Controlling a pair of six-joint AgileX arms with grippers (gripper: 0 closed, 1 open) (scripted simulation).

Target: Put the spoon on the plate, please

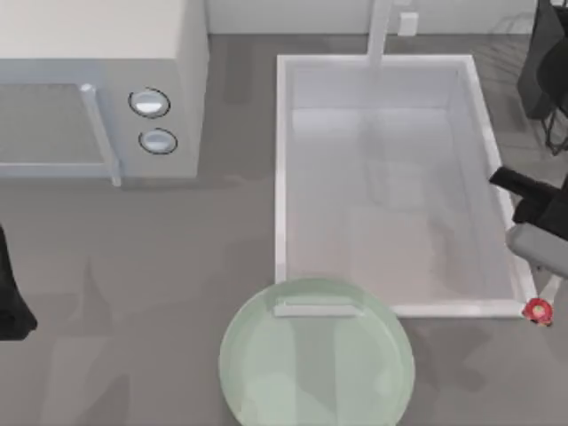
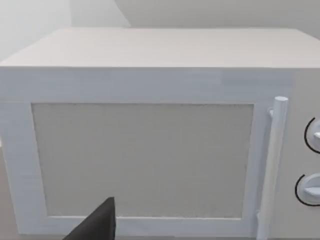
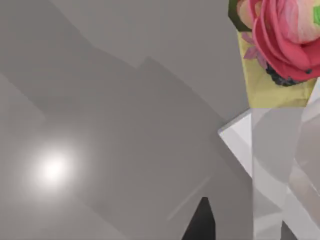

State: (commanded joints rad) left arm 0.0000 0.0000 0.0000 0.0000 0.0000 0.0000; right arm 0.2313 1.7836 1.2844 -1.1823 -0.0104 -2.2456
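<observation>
The spoon's pink-red ornament (image 1: pixel 535 309) shows at the sink's front right corner, with its thin handle (image 1: pixel 552 286) running up under my right arm (image 1: pixel 537 200) at the table's right edge. In the right wrist view the ornament (image 3: pixel 285 40) looms close. The pale handle (image 3: pixel 272 150) runs back between the dark fingertips (image 3: pixel 202 222) of my right gripper (image 3: pixel 245 227), which is shut on it. The pale mint-green plate (image 1: pixel 266 373) lies at the front middle, well left of the spoon. My left arm (image 1: pixel 11 297) is parked at the left edge.
A white sink basin (image 1: pixel 282 177) with a faucet (image 1: pixel 380 31) stands between the plate and the back wall. A white microwave (image 1: pixel 98 89) fills the back left, and its door (image 2: pixel 145 160) faces the left wrist camera. Grey counter lies left of the plate.
</observation>
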